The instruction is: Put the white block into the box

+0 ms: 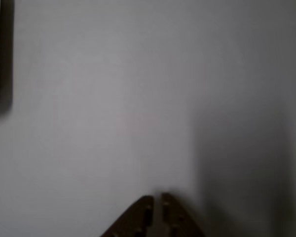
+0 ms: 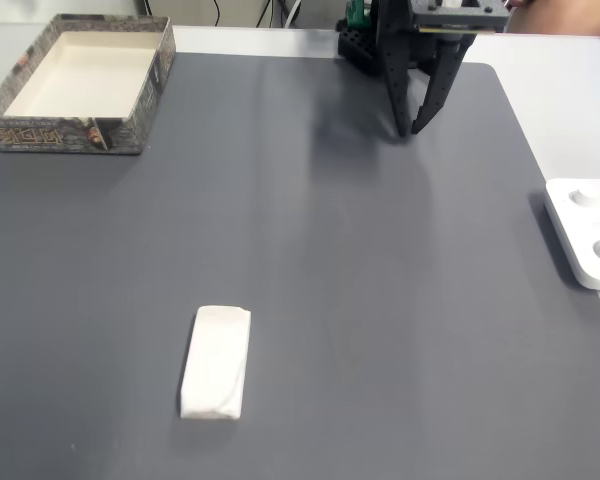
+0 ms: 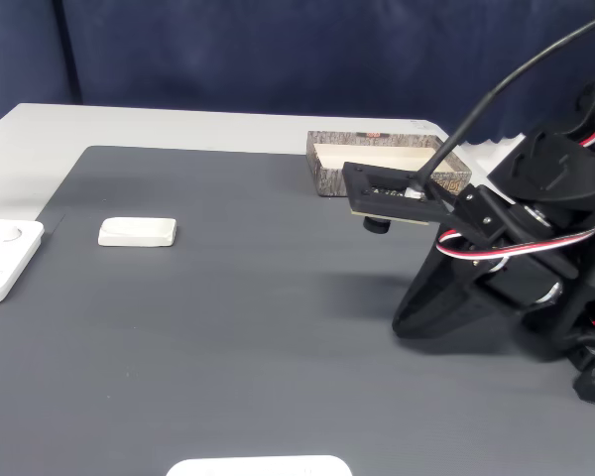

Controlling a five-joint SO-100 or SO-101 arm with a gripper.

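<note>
White block [image 2: 215, 375] lies flat on the dark grey surface [image 2: 380, 330], low and left of centre in a fixed view; long axis runs roughly toward the camera. Nothing touches it. In another fixed view the block [image 3: 137, 232] sits far left, just beside a white plate [image 3: 2, 260] with round dimples.

Box [image 2: 80, 82] at the upper left corner of the mat, open top, pale inside, patterned outer walls (well apart from the block). Same box [image 3: 389, 167] shows behind the arm [image 3: 535, 248] in the side view.

End effector [image 2: 409, 130] hangs near the far edge of the mat, tips pointing down, just above the surface. Fingers stand a narrow gap apart, nothing between them. Other view: two dark fingertips [image 1: 147, 210] at the bottom edge, a slim gap between them, blurred grey mat beyond.

White plate [image 2: 588, 232] at the right edge, partly off the mat.
</note>
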